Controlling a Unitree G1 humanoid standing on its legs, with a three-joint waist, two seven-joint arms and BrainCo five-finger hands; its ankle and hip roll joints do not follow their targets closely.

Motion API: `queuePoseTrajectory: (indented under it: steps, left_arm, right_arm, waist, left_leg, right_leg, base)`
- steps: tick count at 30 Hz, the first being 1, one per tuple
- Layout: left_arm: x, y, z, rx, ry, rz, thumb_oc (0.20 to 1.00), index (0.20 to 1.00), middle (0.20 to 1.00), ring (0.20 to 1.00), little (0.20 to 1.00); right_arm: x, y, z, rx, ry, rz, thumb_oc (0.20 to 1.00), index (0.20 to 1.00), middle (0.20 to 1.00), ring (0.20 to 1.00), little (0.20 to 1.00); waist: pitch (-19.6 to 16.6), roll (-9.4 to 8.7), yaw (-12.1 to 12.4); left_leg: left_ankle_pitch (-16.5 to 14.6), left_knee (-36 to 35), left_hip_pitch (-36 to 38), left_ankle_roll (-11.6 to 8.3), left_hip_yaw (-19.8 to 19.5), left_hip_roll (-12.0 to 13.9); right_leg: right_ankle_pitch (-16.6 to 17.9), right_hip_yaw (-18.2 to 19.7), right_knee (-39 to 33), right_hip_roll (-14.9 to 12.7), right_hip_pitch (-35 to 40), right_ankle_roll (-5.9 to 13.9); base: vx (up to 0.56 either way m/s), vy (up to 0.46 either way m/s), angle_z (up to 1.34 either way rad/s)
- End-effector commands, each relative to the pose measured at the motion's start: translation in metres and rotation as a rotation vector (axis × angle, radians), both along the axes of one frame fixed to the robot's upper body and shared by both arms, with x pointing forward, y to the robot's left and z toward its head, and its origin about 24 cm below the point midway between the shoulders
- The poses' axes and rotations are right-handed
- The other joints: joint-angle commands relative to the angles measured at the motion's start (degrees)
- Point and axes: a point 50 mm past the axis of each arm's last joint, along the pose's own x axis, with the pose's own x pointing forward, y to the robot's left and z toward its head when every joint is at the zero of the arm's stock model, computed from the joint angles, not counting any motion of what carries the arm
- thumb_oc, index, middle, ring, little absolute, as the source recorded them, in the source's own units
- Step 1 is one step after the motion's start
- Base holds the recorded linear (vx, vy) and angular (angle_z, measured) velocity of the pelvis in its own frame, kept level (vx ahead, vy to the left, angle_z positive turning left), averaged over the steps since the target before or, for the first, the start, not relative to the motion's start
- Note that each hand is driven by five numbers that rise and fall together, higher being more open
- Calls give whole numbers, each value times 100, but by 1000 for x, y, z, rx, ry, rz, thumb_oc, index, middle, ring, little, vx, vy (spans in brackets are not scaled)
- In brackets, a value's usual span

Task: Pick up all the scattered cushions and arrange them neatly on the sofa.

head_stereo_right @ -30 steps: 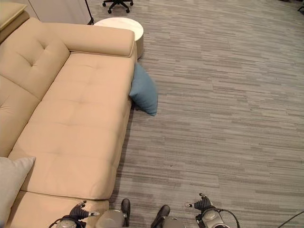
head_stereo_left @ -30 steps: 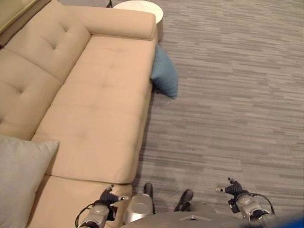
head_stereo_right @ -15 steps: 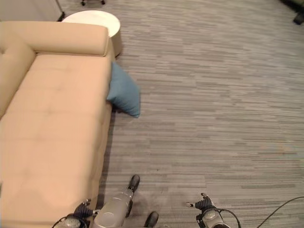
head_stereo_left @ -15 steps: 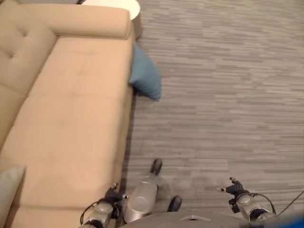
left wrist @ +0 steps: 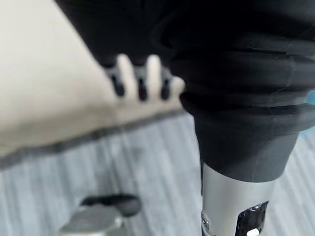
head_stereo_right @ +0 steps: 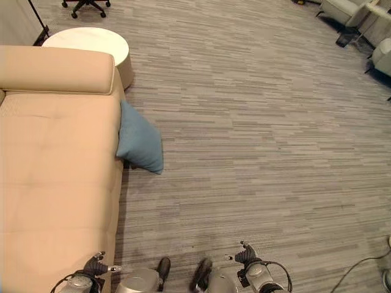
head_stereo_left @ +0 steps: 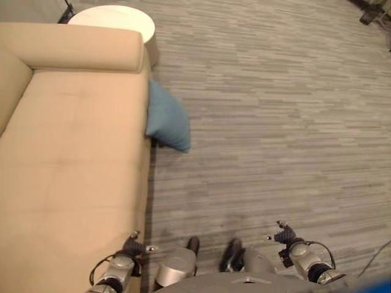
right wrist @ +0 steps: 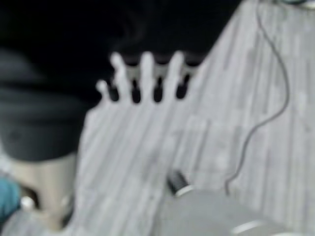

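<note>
A blue cushion (head_stereo_left: 167,120) stands on edge on the grey carpet (head_stereo_left: 275,122), leaning against the front of the beige sofa (head_stereo_left: 73,152) just below the sofa's armrest (head_stereo_left: 73,47). It lies well ahead of both hands, farther from the fingers of the right hand than from those of the left, and nothing touches it.

The left hand (head_stereo_left: 131,246) hangs low beside the sofa's front edge, close to the seat but apart from it. In the left wrist view its fingers (left wrist: 140,78) run straight in a row with dark tips, fully spread, holding nothing; the sofa's pale side shows just past them and the carpet lies below.

The right hand (head_stereo_left: 284,235) hangs over bare carpet, well to the right of the cushion. In the right wrist view its fingers (right wrist: 147,73) are likewise straight and fanned apart, empty, with only carpet beyond the tips.

A round white side table (head_stereo_right: 85,41) stands at the far end of the sofa, just past the armrest and farthest from the fingers. Beyond it the base of an office chair (head_stereo_right: 82,5) shows, and pale armchairs (head_stereo_right: 360,18) sit at the far right corner of the room
</note>
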Motion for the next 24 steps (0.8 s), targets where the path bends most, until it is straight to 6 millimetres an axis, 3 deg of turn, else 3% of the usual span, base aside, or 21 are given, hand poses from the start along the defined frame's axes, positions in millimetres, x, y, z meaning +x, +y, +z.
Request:
queuePoseTrajectory:
  steps: [1, 2, 3, 4, 6, 8, 11, 12, 15, 16, 18, 22, 24]
  left_arm:
    - [0, 2, 2, 37, -18, -22, 1000, 1000, 1000, 1000, 1000]
    - [-3, 2, 0, 32, -11, -15, 1000, 1000, 1000, 1000, 1000]
    - [-4, 1, 0, 27, -11, -1, 1000, 1000, 1000, 1000, 1000]
    - [0, 0, 1, 20, -22, -1, 1000, 1000, 1000, 1000, 1000]
    - [5, -2, 2, 16, -37, -12, 1000, 1000, 1000, 1000, 1000]
    - [12, -1, 5, 12, -68, -3, 1000, 1000, 1000, 1000, 1000]
    - [22, -2, 8, 6, -101, 10, 1000, 1000, 1000, 1000, 1000]
    - [24, -2, 9, 12, -105, 7, 1000, 1000, 1000, 1000, 1000]
    - [23, -1, 9, 12, -105, 9, 1000, 1000, 1000, 1000, 1000]
    - [23, 2, 11, 20, -106, 11, 1000, 1000, 1000, 1000, 1000]
    - [18, 7, 10, 29, -93, 20, 1000, 1000, 1000, 1000, 1000]
    - [6, 24, 11, 57, -64, 67, 1000, 1000, 1000, 1000, 1000]
    - [1, 33, 13, 71, -55, 87, 1000, 1000, 1000, 1000, 1000]
  right_arm:
    - [10, -23, 11, -67, -45, -12, 1000, 1000, 1000, 1000, 1000]
    - [7, -23, 9, -64, -37, -17, 1000, 1000, 1000, 1000, 1000]
    - [3, -21, 7, -54, -34, -35, 1000, 1000, 1000, 1000, 1000]
    - [5, -20, 7, -45, -36, -48, 1000, 1000, 1000, 1000, 1000]
    - [7, -19, 8, -44, -47, -56, 1000, 1000, 1000, 1000, 1000]
    - [9, -22, 10, -48, -50, -70, 1000, 1000, 1000, 1000, 1000]
    - [10, -25, 11, -60, -61, -89, 1000, 1000, 1000, 1000, 1000]
    - [10, -26, 11, -70, -73, -95, 1000, 1000, 1000, 1000, 1000]
    - [7, -27, 10, -71, -65, -98, 1000, 1000, 1000, 1000, 1000]
    - [6, -27, 10, -73, -62, -103, 1000, 1000, 1000, 1000, 1000]
    - [7, -23, 9, -65, -64, -97, 1000, 1000, 1000, 1000, 1000]
    - [7, -8, 5, -28, -59, -66, 1000, 1000, 1000, 1000, 1000]
    - [8, 0, 4, -9, -53, -43, 1000, 1000, 1000, 1000, 1000]
  waist:
    - [-48, 45, 76]
    - [-131, 40, 20]
    - [-173, 70, 29]
    - [-123, 40, 27]
    - [-10, -24, 74]
    - [134, -22, 191]
    - [172, -83, 321]
    - [133, -99, 368]
    - [114, -57, 427]
    - [78, -43, 505]
    - [79, -104, 583]
    - [-48, -407, 711]
    - [-82, -491, 778]
  left_leg:
    - [-663, 366, 439, -490, -626, 95]
    - [-562, 439, 472, -577, -666, 133]
    - [-314, 771, 427, -791, -571, 281]
    - [-66, 1484, 30, -953, -306, 437]
    - [64, 2642, -652, -986, 36, 565]
    - [78, 3182, -1163, -930, 351, 730]
    - [-147, 2590, -1622, -857, 549, 566]
    - [35, 1713, -1757, -840, 644, 397]
    - [197, 1228, -1755, -908, 711, 428]
    - [845, 511, -1924, -1017, 830, 472]
    - [1087, 310, -2000, -1051, 902, 441]
    - [1005, 184, -1670, -755, 836, 307]
    - [824, 241, -1405, -684, 905, 364]
  right_leg:
    - [567, -123, -101, 71, 526, 203]
    - [565, -205, -108, 85, 589, 172]
    - [522, -397, -189, 196, 758, 85]
    - [457, -581, -285, 201, 952, 5]
    - [374, -774, -468, 184, 1178, -132]
    - [240, -935, -647, 313, 1478, -260]
    - [119, -1012, -966, 424, 1745, -235]
    - [60, -1068, -1136, 529, 1887, -171]
    - [-111, -1004, -1163, 687, 2045, -161]
    - [-315, -994, -1163, 890, 2186, -193]
    - [-399, -991, -1163, 1047, 2321, -242]
    - [-457, -1047, -580, 1085, 2275, -169]
    - [-376, -1118, 320, 956, 2139, 151]
  base:
    - [454, -81, 49]
    - [506, -128, 49]
    - [378, -175, 66]
    - [253, -206, 81]
    - [86, -167, 107]
    - [128, -160, 16]
    - [266, -97, 4]
    - [309, -44, 11]
    - [311, -35, 43]
    - [295, 4, 29]
    - [352, 22, 3]
    - [289, 74, -15]
    - [271, 157, -14]
